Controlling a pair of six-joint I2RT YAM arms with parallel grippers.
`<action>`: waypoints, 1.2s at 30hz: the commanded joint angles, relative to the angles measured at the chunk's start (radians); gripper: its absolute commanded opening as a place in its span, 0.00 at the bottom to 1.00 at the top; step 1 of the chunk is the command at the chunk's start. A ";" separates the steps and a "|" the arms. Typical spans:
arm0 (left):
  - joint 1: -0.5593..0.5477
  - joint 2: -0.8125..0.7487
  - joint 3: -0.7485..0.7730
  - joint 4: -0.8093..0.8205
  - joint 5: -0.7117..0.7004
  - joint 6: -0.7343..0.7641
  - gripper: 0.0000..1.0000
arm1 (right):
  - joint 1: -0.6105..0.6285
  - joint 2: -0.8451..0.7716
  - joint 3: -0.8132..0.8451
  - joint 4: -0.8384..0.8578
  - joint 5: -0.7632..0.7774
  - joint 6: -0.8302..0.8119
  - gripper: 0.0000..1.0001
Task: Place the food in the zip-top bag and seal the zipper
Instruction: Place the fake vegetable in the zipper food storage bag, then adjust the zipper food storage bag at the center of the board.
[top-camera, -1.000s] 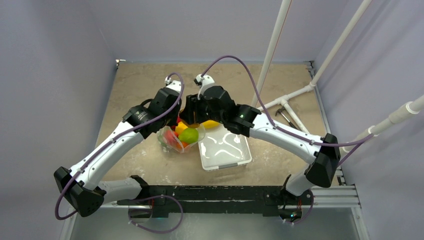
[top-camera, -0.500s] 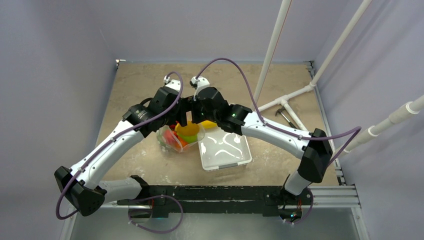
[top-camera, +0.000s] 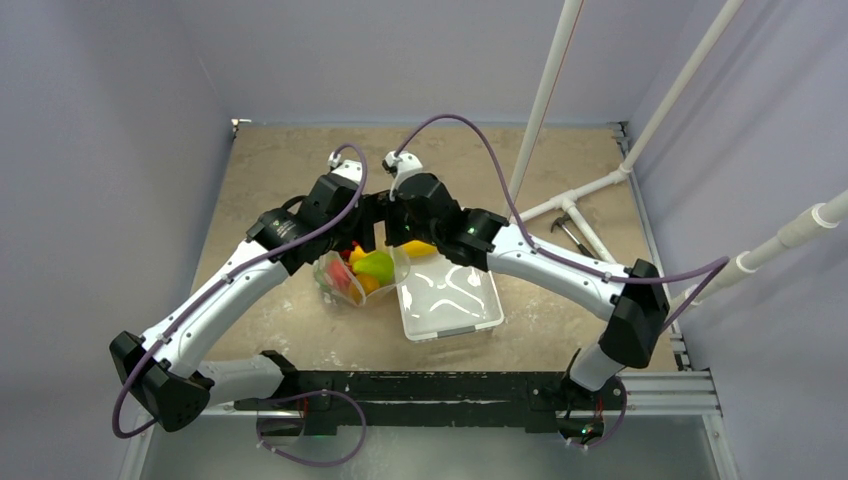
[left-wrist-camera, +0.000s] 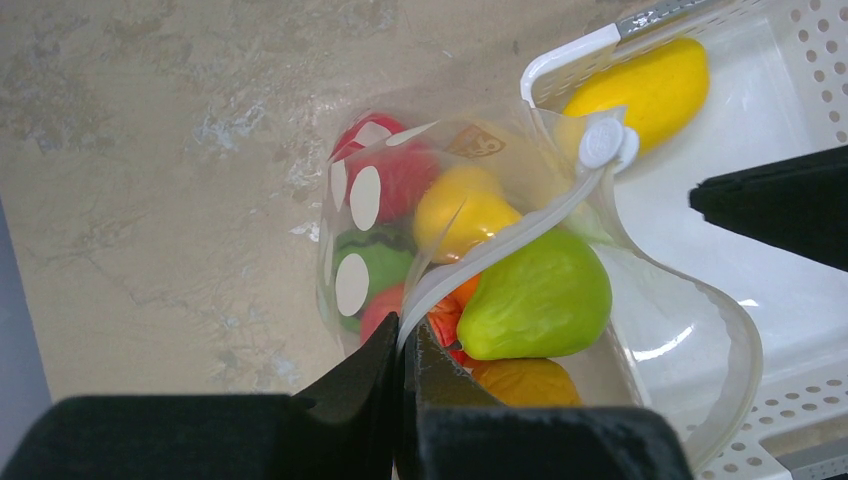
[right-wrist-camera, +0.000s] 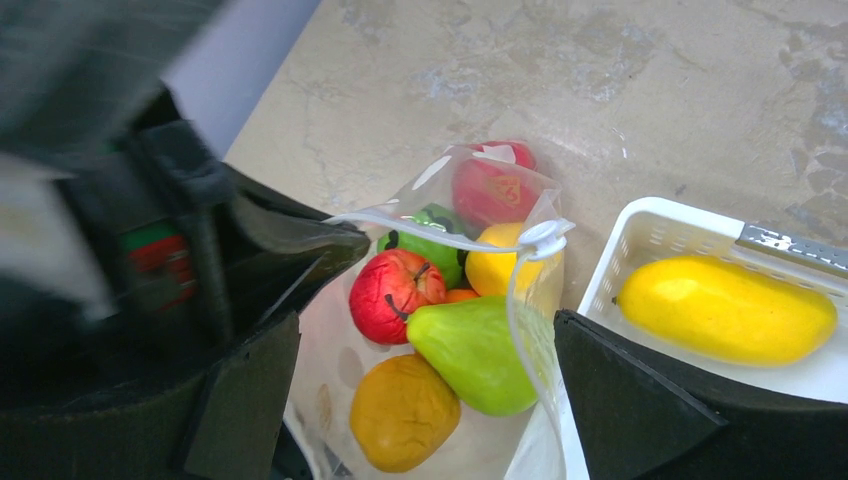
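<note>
**One fruit left in the tray, bag mouth held open**

The left tool (left-wrist-camera: 403, 338) is closed tight on the zipper (left-wrist-camera: 500, 250), pinching the near end of the strip. Just beyond its tips, this pinch holds the bag (left-wrist-camera: 680, 330) open in a loop. The right tool (right-wrist-camera: 415, 335) hangs above that mouth with its fingers spread wide and nothing between them.

Straight below the right tool, inside the bag, lie the fruits (right-wrist-camera: 395, 290): red, green, yellow and orange. A green one (left-wrist-camera: 540, 295) sits on top, close to the rim. A last yellow fruit (right-wrist-camera: 725, 305) lies in the tray (left-wrist-camera: 560, 70), past the right tool's outer finger and just beside the bag.

The step in hand looks like loading this last piece. To do it well, the left pinch should not slacken, or the mouth may fold. The right tool should rise clear of the zipper and its slider (left-wrist-camera: 603, 143) before it swings to the tray. It should then take the glossy fruit across its narrow middle.

From above, both arms cover only the back part of the bag's mouth. The wrist views cut off most of the tray, but from above no other fruit shows in it. The bag's bottom on the desk (left-wrist-camera: 150, 150) is hidden under the pile. Whether the green fruit sits fully below the rim is hard to judge.
</note>
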 joint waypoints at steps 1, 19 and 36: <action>-0.003 0.005 0.041 0.031 0.005 -0.006 0.00 | 0.004 -0.096 -0.011 0.007 0.025 0.019 0.99; -0.003 0.003 0.038 0.041 0.016 -0.006 0.00 | 0.003 -0.235 -0.271 -0.018 -0.005 0.135 0.97; -0.003 -0.019 0.027 0.028 0.024 -0.007 0.00 | 0.001 -0.142 -0.292 0.053 -0.012 0.175 0.58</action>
